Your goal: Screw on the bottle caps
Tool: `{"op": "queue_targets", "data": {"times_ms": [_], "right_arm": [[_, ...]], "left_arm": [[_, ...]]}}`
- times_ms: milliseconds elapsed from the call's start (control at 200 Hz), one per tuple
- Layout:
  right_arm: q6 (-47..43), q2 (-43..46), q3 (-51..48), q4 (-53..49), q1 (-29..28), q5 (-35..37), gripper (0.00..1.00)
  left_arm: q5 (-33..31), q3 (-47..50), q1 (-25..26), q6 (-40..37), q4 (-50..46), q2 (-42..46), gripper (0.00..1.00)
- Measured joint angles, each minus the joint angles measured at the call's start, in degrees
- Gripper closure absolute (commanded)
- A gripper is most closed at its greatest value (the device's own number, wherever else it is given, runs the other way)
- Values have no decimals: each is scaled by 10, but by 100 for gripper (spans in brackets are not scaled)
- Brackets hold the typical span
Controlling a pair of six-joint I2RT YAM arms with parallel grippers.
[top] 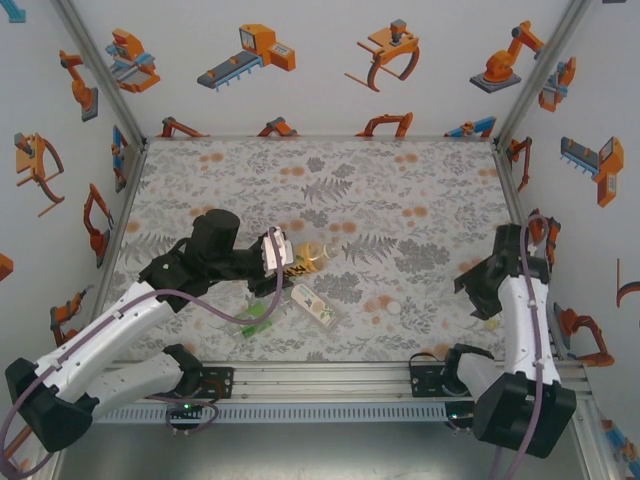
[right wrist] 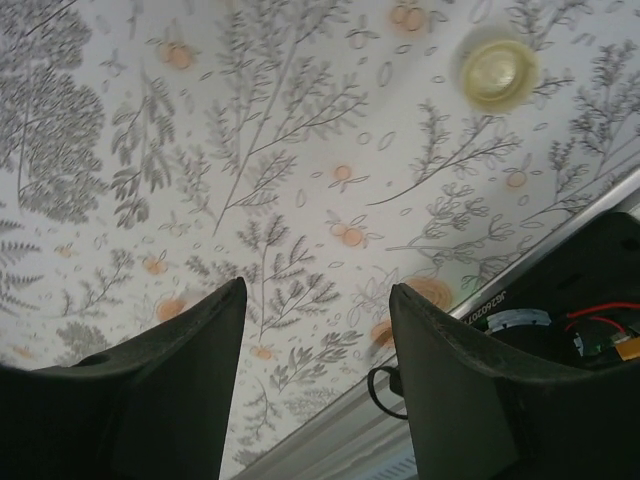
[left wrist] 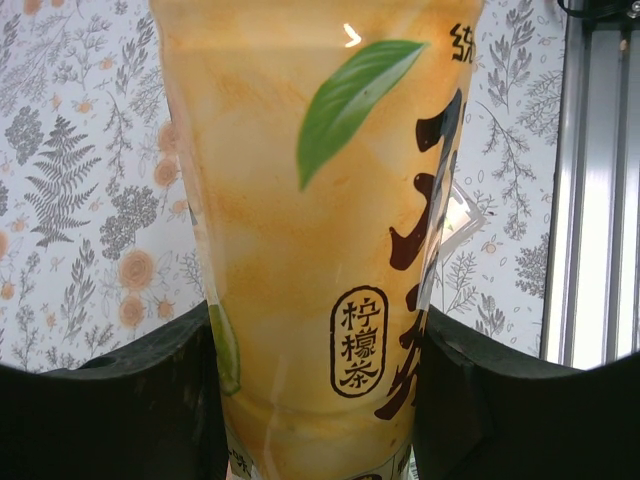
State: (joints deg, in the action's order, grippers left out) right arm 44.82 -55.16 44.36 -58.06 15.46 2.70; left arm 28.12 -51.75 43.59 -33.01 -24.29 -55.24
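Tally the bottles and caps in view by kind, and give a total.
Bottles: 3 (amber bottle, white-labelled bottle, green-labelled bottle)
Caps: 2 (white cap, yellowish cap)
Total: 5

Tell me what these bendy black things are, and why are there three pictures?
Those are two robot arms, left and right. One picture looks down from above; the other two come from little cameras on the wrists. The left claw is squeezing an amber bottle. The right claw is open and empty, over the flowery table, with a small cap lying nearby. A white-labelled bottle and a green-labelled bottle lie on the table too.
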Motion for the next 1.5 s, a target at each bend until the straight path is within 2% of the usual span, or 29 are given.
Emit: {"op": "queue_targets", "data": {"times_ms": [105, 315, 656, 916, 1162, 1502], "right_arm": [[1, 15, -24, 12, 36, 7, 39], [4, 19, -75, 36, 105, 14, 40], [12, -3, -97, 73, 160, 17, 37], [-2, -70, -99, 122, 172, 45, 35], [-25, -87, -106, 182, 173, 73, 35], [-42, -129, -125, 237, 183, 59, 40]], "left_arm": [[2, -5, 0, 0, -8, -8, 100], [5, -28, 0, 0, -11, -27, 100], [15, -44, 0, 0, -11, -54, 100], [17, -49, 0, 0, -10, -71, 100], [20, -57, 0, 0, -10, -84, 100], [26, -60, 0, 5, -10, -89, 100]]}}
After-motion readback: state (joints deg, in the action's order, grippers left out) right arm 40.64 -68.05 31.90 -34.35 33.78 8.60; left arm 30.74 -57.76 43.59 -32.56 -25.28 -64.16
